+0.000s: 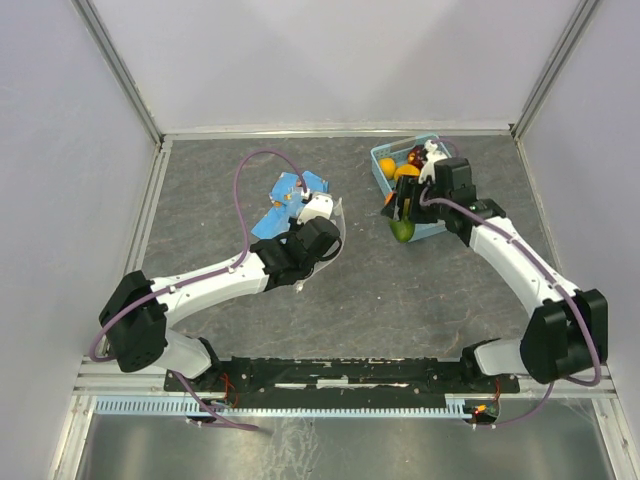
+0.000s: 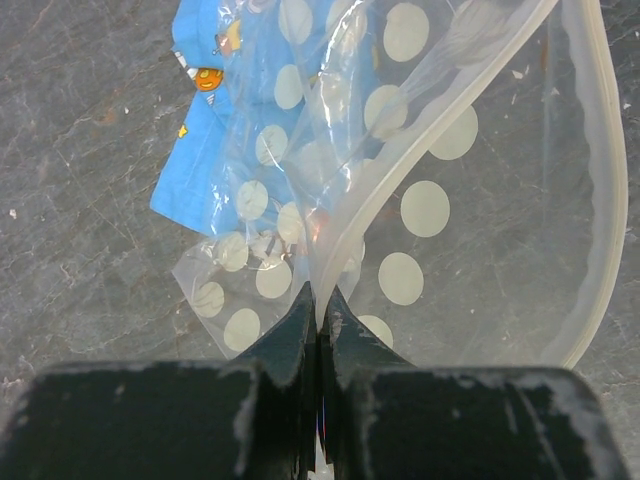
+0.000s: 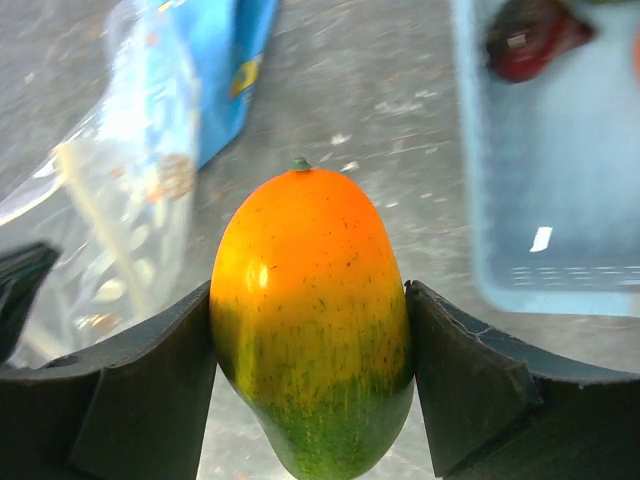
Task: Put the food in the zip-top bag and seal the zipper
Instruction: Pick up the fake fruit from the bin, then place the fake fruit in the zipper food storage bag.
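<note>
My left gripper has its fingers pressed together on one lip of the zip-top bag, pinching the film just beside the zipper. I judge this hold lifts one wall off the table so the mouth gapes; in the wrist view the white rim bows open toward 1 o'clock. The bag lies partly over the blue cloth, at about 10 o'clock of table centre. My right gripper clamps a green-orange fruit across its middle, stem end forward, at the 7 o'clock corner of the basket. Other fruit sits in the basket. Stem-first should suit sliding it into the mouth, off at 9 o'clock.
</note>
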Robot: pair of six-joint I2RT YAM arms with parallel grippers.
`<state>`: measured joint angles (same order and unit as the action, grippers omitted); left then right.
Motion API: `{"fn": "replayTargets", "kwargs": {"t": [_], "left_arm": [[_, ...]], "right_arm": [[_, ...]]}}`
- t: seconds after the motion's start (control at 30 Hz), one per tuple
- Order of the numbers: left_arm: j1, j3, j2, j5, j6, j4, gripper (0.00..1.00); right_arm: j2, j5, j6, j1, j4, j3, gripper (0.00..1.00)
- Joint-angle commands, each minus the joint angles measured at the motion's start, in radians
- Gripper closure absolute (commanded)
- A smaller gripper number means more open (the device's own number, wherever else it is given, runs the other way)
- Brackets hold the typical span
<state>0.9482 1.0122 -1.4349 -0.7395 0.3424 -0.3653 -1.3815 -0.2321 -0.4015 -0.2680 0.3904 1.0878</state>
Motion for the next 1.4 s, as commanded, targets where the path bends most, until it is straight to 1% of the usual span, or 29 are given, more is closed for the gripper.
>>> {"fn": "replayTargets", "kwargs": {"t": [0.0, 0.1, 0.3, 0.5, 0.63, 0.73, 0.83, 1.13, 1.37], "left_arm": [[-0.006, -0.002, 0.044, 0.017, -0.020, 0.050, 0.97], [-0.006, -0.006, 0.046, 0.027, -0.020, 0.060, 0.97], [-0.005, -0.004, 0.045, 0.041, -0.019, 0.062, 0.97], [-0.005, -0.010, 0.061, 0.085, -0.015, 0.076, 0.97], [-0.006, -0.018, 0.078, 0.116, -0.013, 0.088, 0.97], [-0.006, -0.024, 0.091, 0.140, -0.011, 0.099, 0.97], [-0.005, -0.030, 0.105, 0.159, -0.009, 0.108, 0.97], [-0.005, -0.053, 0.148, 0.226, -0.018, 0.137, 0.97], [-0.005, -0.070, 0.168, 0.328, -0.029, 0.180, 0.97]], "right_arm": [[0.086, -0.069, -0.101, -0.103, -0.110, -0.044, 0.79], [0.117, -0.092, -0.146, -0.168, -0.155, -0.077, 0.80], [0.143, -0.165, -0.262, -0.231, -0.268, -0.148, 0.81], [0.102, -0.238, -0.344, -0.294, -0.385, -0.179, 0.81], [0.047, -0.289, -0.406, -0.325, -0.497, -0.195, 0.81], [0.000, -0.298, -0.433, -0.337, -0.540, -0.190, 0.81], [-0.026, -0.279, -0.446, -0.337, -0.560, -0.193, 0.80], [-0.047, -0.156, -0.463, -0.337, -0.536, -0.207, 0.79], [-0.044, -0.056, -0.500, -0.337, -0.542, -0.225, 0.77]]}}
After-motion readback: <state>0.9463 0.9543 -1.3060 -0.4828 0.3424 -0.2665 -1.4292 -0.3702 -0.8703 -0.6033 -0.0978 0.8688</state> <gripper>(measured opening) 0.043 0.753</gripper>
